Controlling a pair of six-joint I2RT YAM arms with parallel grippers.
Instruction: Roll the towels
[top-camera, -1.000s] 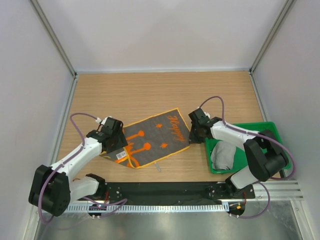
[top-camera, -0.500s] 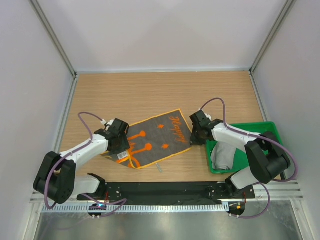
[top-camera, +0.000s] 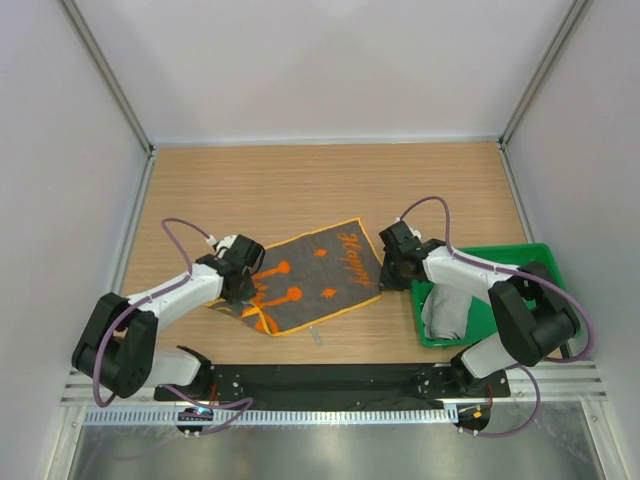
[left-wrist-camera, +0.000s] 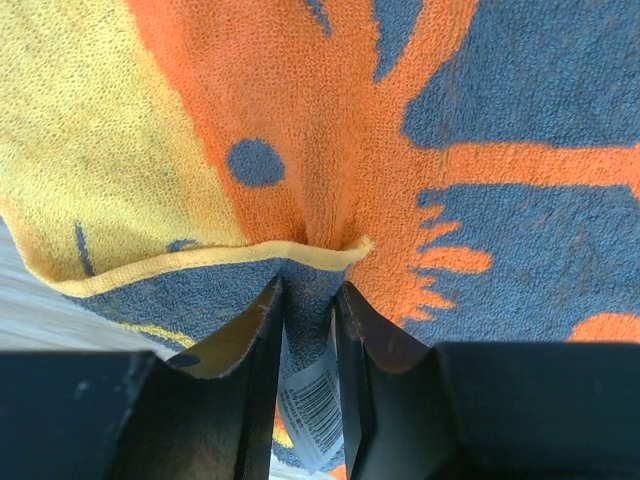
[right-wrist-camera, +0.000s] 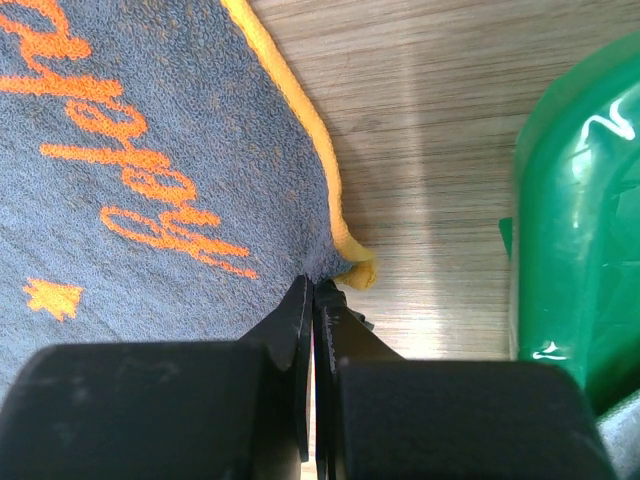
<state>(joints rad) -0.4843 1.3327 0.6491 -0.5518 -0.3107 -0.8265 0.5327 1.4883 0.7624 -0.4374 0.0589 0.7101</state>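
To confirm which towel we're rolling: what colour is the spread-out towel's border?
Orange-yellow, around the dark grey towel; shows best in the right wrist view.

The dark grey cloth towel with orange print and orange-yellow edges (top-camera: 310, 280) bears the word "Happy" (top-camera: 352, 250) in orange script near its far right corner. A small white tag (left-wrist-camera: 312, 405) at the towel's near left edge carries a barcode, its fine print unreadable.
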